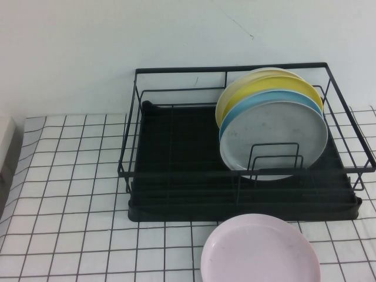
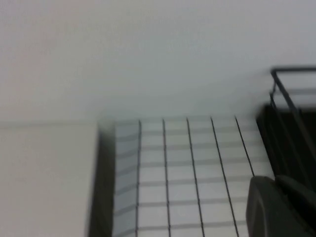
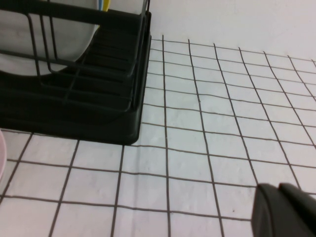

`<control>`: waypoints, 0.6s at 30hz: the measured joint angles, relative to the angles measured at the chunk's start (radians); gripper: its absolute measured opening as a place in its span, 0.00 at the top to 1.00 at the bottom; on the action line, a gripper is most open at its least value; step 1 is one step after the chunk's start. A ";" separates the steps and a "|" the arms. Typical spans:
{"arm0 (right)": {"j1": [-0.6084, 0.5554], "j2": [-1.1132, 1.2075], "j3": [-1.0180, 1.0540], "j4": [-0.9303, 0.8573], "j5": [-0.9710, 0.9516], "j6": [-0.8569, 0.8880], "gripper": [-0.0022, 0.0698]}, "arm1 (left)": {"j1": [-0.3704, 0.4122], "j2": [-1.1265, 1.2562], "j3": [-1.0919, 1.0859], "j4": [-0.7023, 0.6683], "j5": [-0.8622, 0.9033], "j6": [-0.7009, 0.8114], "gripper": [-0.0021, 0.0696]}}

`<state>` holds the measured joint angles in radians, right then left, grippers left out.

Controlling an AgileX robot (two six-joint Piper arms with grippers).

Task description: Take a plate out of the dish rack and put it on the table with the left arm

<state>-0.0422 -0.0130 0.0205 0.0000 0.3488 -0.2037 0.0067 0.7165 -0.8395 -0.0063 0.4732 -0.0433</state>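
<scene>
Plate (image 1: pixel 282 138), the pale grey speckled one, stands on edge in the dish rack (image 1: pixel 176 176), at the front of a row of upright plates on the rack's right side. Two small wire loops (image 1: pixel 276 161) rise in front of its lower part. Just behind it, and partly covered by it, stands a light blue plate (image 1: pixel 258 101), then a yellow plate (image 1: pixel 247 88), and behind that a pale cream plate (image 1: pixel 270 71) of which only the upper rim shows. The rest of the rack, to the left of the plates, shows only its black tray base. The rack sits on the bench (image 1: pixel 70 194), a white surface with a black grid, close to the pale wall behind it. A pale pink plate (image 1: pixel 258 249) lies flat on the bench just in front of the rack's right half, apart from it.

In the left wrist view the left gripper (image 2: pixel 281 207) shows as a dark blurred shape above the bench, beside the rack's left end; it is closed and holds nothing. In the right wrist view the right gripper (image 3: pixel 286 210) is low over the bench, off the rack's right front corner; it is closed and holds nothing.
</scene>
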 joint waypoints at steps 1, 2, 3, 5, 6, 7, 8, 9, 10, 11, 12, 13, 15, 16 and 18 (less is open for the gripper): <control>0.000 0.000 0.000 0.000 0.000 0.000 0.97 | 0.000 0.044 -0.031 -0.047 0.041 0.043 0.98; 0.000 0.000 0.000 0.000 0.000 0.000 0.97 | 0.000 0.096 -0.060 -0.105 0.092 0.111 0.98; 0.000 0.000 0.000 0.000 0.000 0.000 0.97 | 0.000 0.144 -0.085 -0.174 0.140 0.187 0.98; 0.000 0.000 0.000 0.000 0.000 0.000 0.97 | 0.000 0.233 -0.120 -0.329 0.207 0.370 0.98; 0.000 0.000 0.000 0.000 0.000 0.000 0.97 | 0.000 0.273 -0.133 -0.422 0.240 0.468 0.98; 0.000 0.000 0.000 0.000 0.000 0.000 0.97 | 0.000 0.302 -0.140 -0.496 0.256 0.546 0.98; 0.000 0.000 0.000 0.000 0.000 0.000 0.97 | 0.000 0.335 -0.146 -0.591 0.266 0.642 0.98; 0.000 0.000 0.000 0.000 0.000 0.000 0.97 | 0.000 0.365 -0.148 -0.686 0.272 0.735 0.98; 0.000 0.000 0.000 0.000 0.000 0.000 0.97 | 0.000 0.386 -0.150 -0.778 0.272 0.808 0.98; 0.000 0.000 0.000 0.000 0.000 0.000 0.97 | 0.000 0.412 -0.150 -0.867 0.272 0.899 0.98; 0.000 0.000 0.000 0.000 0.000 0.000 0.97 | 0.000 0.435 -0.152 -0.952 0.272 0.989 0.98; 0.000 0.000 0.000 0.000 0.000 0.000 0.97 | 0.000 0.452 -0.152 -1.015 0.272 1.061 0.98; 0.000 0.000 0.000 0.000 0.000 0.000 0.97 | -0.002 0.494 -0.155 -1.151 0.276 1.242 0.98; 0.000 0.000 0.000 0.000 0.000 0.000 0.97 | -0.009 0.514 -0.156 -1.196 0.276 1.296 0.98; 0.000 0.000 0.000 0.000 0.000 -0.001 0.97 | -0.036 0.553 -0.162 -1.262 0.266 1.409 0.98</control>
<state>-0.0422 -0.0130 0.0205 0.0000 0.3488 -0.2043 -0.0291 1.2697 -1.0014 -1.2682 0.7387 1.3658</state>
